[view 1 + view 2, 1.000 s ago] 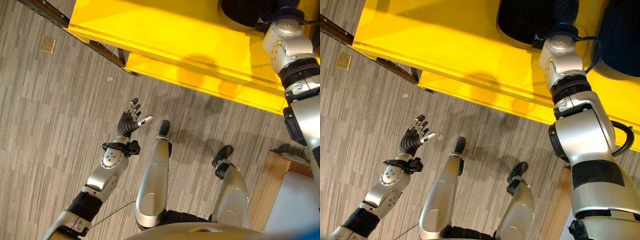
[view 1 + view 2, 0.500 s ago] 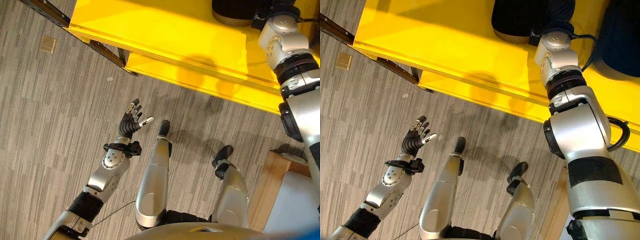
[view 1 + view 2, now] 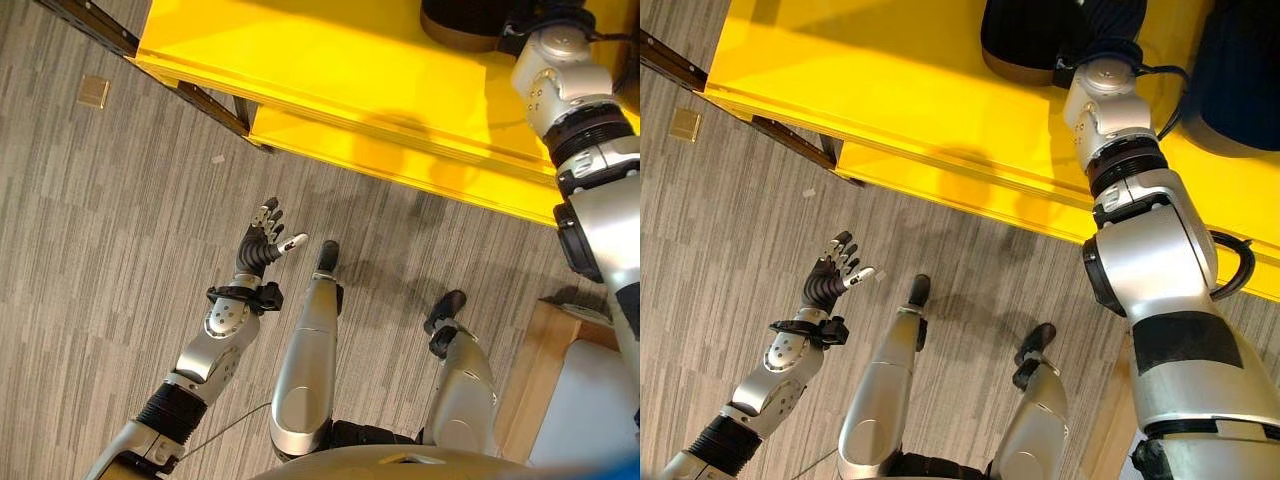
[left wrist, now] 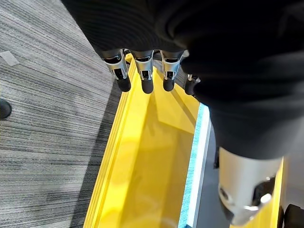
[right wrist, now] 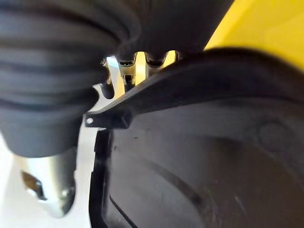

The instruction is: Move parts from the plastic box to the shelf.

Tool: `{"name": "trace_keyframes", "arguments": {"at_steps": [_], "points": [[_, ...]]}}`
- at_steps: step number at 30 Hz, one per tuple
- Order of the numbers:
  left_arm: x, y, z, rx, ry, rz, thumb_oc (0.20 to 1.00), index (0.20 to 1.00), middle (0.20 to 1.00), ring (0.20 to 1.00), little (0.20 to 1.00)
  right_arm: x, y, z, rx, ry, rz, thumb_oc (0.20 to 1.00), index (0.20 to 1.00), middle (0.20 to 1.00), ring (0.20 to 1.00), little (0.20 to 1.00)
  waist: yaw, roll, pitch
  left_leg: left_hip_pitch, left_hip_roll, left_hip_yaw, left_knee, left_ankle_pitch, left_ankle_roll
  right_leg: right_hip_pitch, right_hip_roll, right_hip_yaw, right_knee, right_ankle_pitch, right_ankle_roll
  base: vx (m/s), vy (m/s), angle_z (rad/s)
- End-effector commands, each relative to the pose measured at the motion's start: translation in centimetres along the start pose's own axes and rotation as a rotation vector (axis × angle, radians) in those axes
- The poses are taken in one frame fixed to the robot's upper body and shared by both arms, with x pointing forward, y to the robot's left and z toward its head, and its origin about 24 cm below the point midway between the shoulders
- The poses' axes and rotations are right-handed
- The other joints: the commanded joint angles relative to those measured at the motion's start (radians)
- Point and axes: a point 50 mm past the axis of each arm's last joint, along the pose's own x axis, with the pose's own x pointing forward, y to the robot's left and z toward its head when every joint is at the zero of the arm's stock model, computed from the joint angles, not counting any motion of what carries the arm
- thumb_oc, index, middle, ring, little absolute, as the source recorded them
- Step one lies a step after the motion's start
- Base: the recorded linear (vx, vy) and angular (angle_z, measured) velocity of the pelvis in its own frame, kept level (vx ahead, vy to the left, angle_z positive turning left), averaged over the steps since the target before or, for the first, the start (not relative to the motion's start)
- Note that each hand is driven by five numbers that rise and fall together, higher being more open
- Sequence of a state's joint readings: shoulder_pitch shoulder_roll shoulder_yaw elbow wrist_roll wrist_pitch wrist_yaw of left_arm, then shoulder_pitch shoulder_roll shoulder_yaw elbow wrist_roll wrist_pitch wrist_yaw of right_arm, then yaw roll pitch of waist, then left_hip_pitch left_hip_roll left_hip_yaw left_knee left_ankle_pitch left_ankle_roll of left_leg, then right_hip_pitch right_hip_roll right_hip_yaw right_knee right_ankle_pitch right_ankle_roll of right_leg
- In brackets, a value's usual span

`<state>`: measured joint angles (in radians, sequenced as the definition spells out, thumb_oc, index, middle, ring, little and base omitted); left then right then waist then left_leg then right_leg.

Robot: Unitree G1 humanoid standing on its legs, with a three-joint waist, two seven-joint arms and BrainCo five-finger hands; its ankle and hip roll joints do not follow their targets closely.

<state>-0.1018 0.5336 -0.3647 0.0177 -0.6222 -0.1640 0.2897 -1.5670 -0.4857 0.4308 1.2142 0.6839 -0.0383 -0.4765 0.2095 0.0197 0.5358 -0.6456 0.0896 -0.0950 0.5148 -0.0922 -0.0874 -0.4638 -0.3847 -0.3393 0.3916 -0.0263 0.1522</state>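
1. The yellow shelf [image 3: 330, 70] runs across the top of both eye views, above a grey striped floor [image 3: 90, 250].
2. The right arm reaches up at the upper right of the eye views, onto the shelf, where its wrist meets a dark rounded part [image 3: 1025, 35] resting on the yellow surface. By the look of it, the part has been set down there.
3. In the right wrist view the same part [image 5: 199, 156] sits close against the right hand [image 5: 126, 64], with a black rim crossing just under the fingers. The fingertips are hidden behind that rim, so I cannot tell whether the hand grips the part or has let go.
4. A second dark part [image 3: 1240, 70] lies further right on the shelf, apart from the first.
5. The left hand [image 3: 262, 240] hovers over the floor at centre left, fingers spread and relaxed, holding nothing. It looks parked clear of the shelf so the right arm can work.
6. A wooden edge [image 3: 525, 380] shows at the lower right.
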Motion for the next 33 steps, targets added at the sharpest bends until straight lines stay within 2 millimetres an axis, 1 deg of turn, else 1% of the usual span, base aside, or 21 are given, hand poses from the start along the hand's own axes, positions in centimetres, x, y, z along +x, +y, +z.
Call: {"name": "trace_keyframes", "arguments": {"at_steps": [1,10,14,17,18,19,20,21,22,23,24,26,33], "points": [[0.1,-0.3,1.9,-0.009,-0.092,-0.029,1.0,1.0,1.0,1.0,1.0,-0.2,0.8,1.9,0.058,-0.065,0.021,1.0,1.0,1.0,1.0,1.0,0.01,-0.015,-0.016,-0.025,0.028,0.021,0.009,-0.027,-0.003,0.113,0.003,0.041,0.076,-0.152,0.008,0.0,0.0,0.0],[0.0,0.0,1.8,-0.004,-0.085,-0.024,1.0,1.0,1.0,1.0,1.0,-0.8,1.6,1.0,0.057,-0.074,0.048,1.0,1.0,1.0,1.0,1.0,0.001,-0.021,-0.016,0.013,0.037,0.027,-0.002,-0.025,-0.005,0.146,0.01,0.042,0.059,-0.15,0.011,0.0,0.0,0.0],[0.0,0.0,2.0,-0.002,-0.091,-0.026,1.0,1.0,1.0,1.0,1.0,-1.1,2.0,1.0,0.041,-0.092,0.064,1.0,1.0,1.0,1.0,1.0,-0.001,-0.022,-0.016,0.026,0.039,0.029,-0.003,-0.025,-0.005,0.156,0.009,0.043,0.059,-0.151,0.011,0.0,-0.001,-0.01],[0.0,0.3,2.1,0.007,-0.094,-0.023,1.0,1.0,1.0,1.0,1.0,-1.4,2.3,1.7,0.025,-0.147,0.078,1.0,1.0,1.0,1.0,1.0,-0.004,-0.022,-0.016,0.046,0.042,0.029,-0.005,-0.025,-0.007,0.17,0.009,0.044,0.061,-0.154,0.011,-0.03,-0.02,-0.04],[0.0,0.4,2.1,0.015,-0.092,-0.022,1.0,1.0,1.0,1.0,1.0,-1.6,2.4,2.4,0.012,-0.188,0.089,1.0,1.0,1.0,1.0,1.0,-0.007,-0.022,-0.016,0.059,0.045,0.031,-0.008,-0.023,-0.009,0.181,0.011,0.042,0.06,-0.156,0.011,0.0,0.0,0.0],[0.0,0.4,2.0,0.015,-0.092,-0.023,1.0,1.0,1.0,1.0,1.0,-1.6,2.4,2.3,0.012,-0.188,0.089,1.0,1.0,1.0,1.0,1.0,-0.007,-0.022,-0.016,0.06,0.045,0.031,-0.009,-0.023,-0.009,0.182,0.011,0.042,0.06,-0.156,0.011,-0.03,-0.014,-0.05],[0.0,0.5,2.1,0.024,-0.092,-0.023,1.0,1.0,1.0,1.0,1.0,-1.8,2.6,3.2,-0.002,-0.233,0.095,1.0,1.0,1.0,1.0,1.0,-0.011,-0.022,-0.016,0.075,0.048,0.035,-0.016,-0.019,-0.01,0.189,0.013,0.045,0.056,-0.155,0.01,-0.02,0.002,-0.11],[0.0,0.5,2.0,0.024,-0.091,-0.023,1.0,1.0,1.0,1.0,1.0,-1.8,2.6,3.1,-0.003,-0.232,0.095,1.0,1.0,1.0,1.0,1.0,-0.011,-0.022,-0.016,0.077,0.048,0.035,-0.018,-0.018,-0.01,0.191,0.013,0.045,0.055,-0.154,0.009,-0.1,0.027,-0.11],[0.0,0.6,2.1,0.027,-0.091,-0.026,1.0,1.0,1.0,1.0,1.0,-1.9,2.6,3.6,-0.016,-0.26,0.096,1.0,1.0,1.0,1.0,1.0,-0.013,-0.019,-0.016,0.073,0.047,0.037,-0.022,0.005,-0.004,0.184,0.012,0.041,0.051,-0.136,0.004,-0.02,-0.022,-0.13],[0.0,0.7,2.0,0.034,-0.088,-0.028,1.0,1.0,1.0,1.0,1.0,-2.1,2.6,4.2,-0.022,-0.293,0.095,1.0,1.0,1.0,1.0,1.0,-0.013,-0.022,-0.018,0.1,0.053,0.037,-0.023,-0.014,-0.013,0.203,0.016,0.048,0.053,-0.155,0.008,-0.1,0.005,-0.08],[0.0,0.7,2.0,0.034,-0.089,-0.029,1.0,1.0,1.0,1.0,1.0,-2.1,2.6,4.2,-0.022,-0.294,0.094,1.0,1.0,1.0,1.0,1.0,-0.013,-0.02,-0.016,0.091,0.051,0.04,-0.028,0.009,-0.006,0.195,0.014,0.043,0.049,-0.137,0.003,-0.03,-0.023,-0.1],[-0.1,0.9,2.1,0.044,-0.087,-0.033,1.0,1.0,1.0,1.0,1.0,-2.4,2.7,5.1,-0.042,-0.346,0.096,1.0,1.0,1.0,1.0,1.0,-0.018,-0.021,-0.027,0.118,0.06,0.044,-0.046,0.016,-0.009,0.212,0.019,0.044,0.037,-0.136,0.003,-0.05,-0.006,-0.07],[-0.4,1.5,1.8,0.059,-0.07,-0.029,1.0,1.0,1.0,1.0,1.0,-3.1,3.0,5.6,-0.054,-0.405,0.119,1.0,1.0,1.0,1.0,1.0,-0.031,-0.025,-0.054,0.184,0.082,0.055,-0.091,0.034,-0.018,0.246,0.036,0.051,0.016,-0.136,0.001,-0.01,-0.034,-0.1]]}}
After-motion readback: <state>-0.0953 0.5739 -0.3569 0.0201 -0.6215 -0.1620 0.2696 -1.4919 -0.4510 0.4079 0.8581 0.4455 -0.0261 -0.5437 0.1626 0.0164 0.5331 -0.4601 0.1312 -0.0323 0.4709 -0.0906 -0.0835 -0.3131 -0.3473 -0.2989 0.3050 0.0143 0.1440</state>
